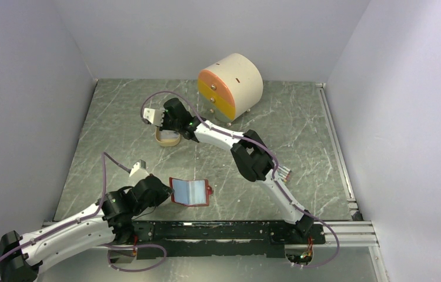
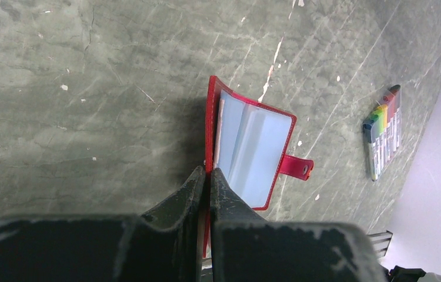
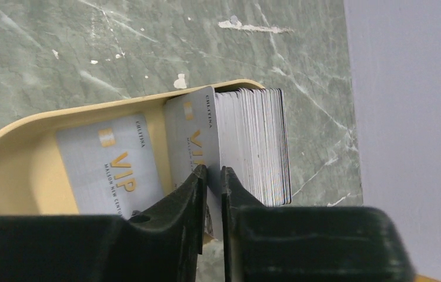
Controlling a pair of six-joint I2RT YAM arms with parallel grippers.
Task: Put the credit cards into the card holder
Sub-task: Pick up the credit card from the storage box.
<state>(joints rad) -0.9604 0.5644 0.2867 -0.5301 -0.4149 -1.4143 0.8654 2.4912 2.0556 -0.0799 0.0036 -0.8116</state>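
The red card holder (image 1: 190, 191) lies open on the table, pale blue pockets up, and also shows in the left wrist view (image 2: 253, 147). My left gripper (image 2: 209, 174) is shut on its left red cover edge; in the top view the left gripper (image 1: 165, 191) is at the holder's left side. Silver-grey credit cards (image 3: 253, 147) stand on edge as a stack in the tan tray (image 3: 18, 158). One more card (image 3: 112, 164) lies flat in the tray. My right gripper (image 3: 212, 173) is shut on the front card of the stack; in the top view the right gripper (image 1: 168, 120) is over the tray (image 1: 168, 141).
A round cream drawer box with orange and yellow fronts (image 1: 230, 85) stands at the back. A bundle of rainbow-coloured sticks (image 1: 284, 174) lies by the right arm's elbow and also shows in the left wrist view (image 2: 383, 132). Grey walls close in the left, back and right sides.
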